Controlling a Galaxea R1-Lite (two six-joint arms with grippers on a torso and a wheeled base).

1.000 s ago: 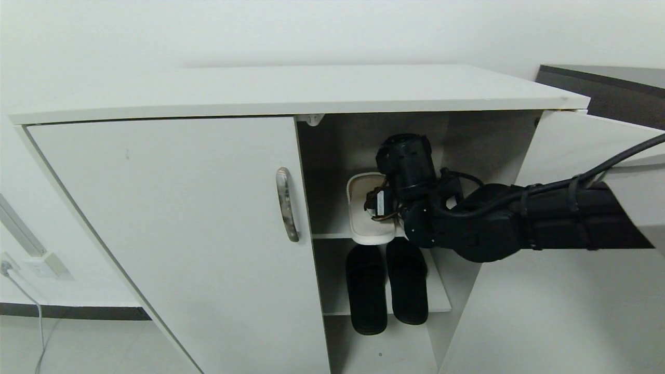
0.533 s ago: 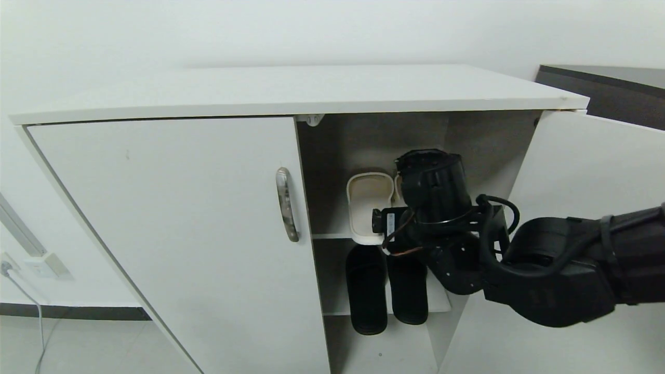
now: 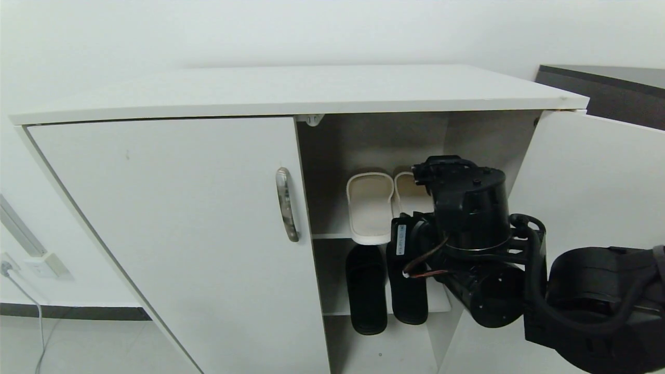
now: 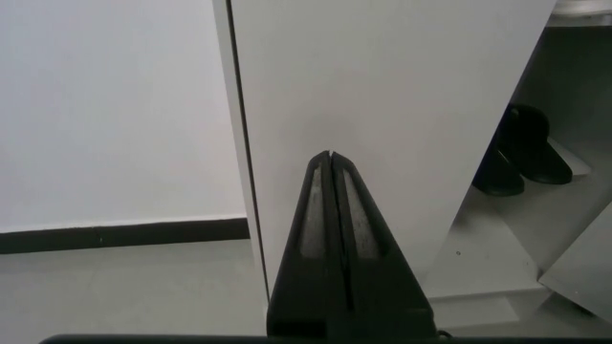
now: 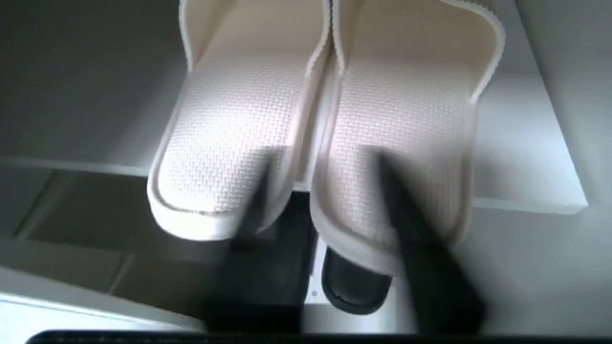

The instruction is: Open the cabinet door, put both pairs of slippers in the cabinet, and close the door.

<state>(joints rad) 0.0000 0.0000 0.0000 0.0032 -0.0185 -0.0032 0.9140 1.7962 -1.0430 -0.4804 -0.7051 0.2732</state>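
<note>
Both pairs are already in the cabinet (image 3: 291, 88): the white slippers (image 3: 370, 208) lie side by side on the upper shelf, heels just over its front lip, and the black slippers (image 3: 387, 288) sit on the shelf below, heels overhanging too; both pairs run lengthwise front to back. Just in front of the white pair, the right gripper (image 5: 325, 177) points into the opening with its fingers closing and nothing between them; the heels lie straight ahead of it and apart from the fingers. What is left, by my reading, is the open door (image 3: 587, 176); it hangs on the cabinet's right side, swung out toward the robot, its inner face turned to the right arm (image 3: 587, 291), which stands close beside it and is plainly the nearer; its free edge and handle I cannot make out. The left gripper (image 4: 330, 162) is pressed closed on nothing, aimed at the closed left door (image 3: 171, 218), whose handle (image 3: 287, 203) sits by the opening.
</note>
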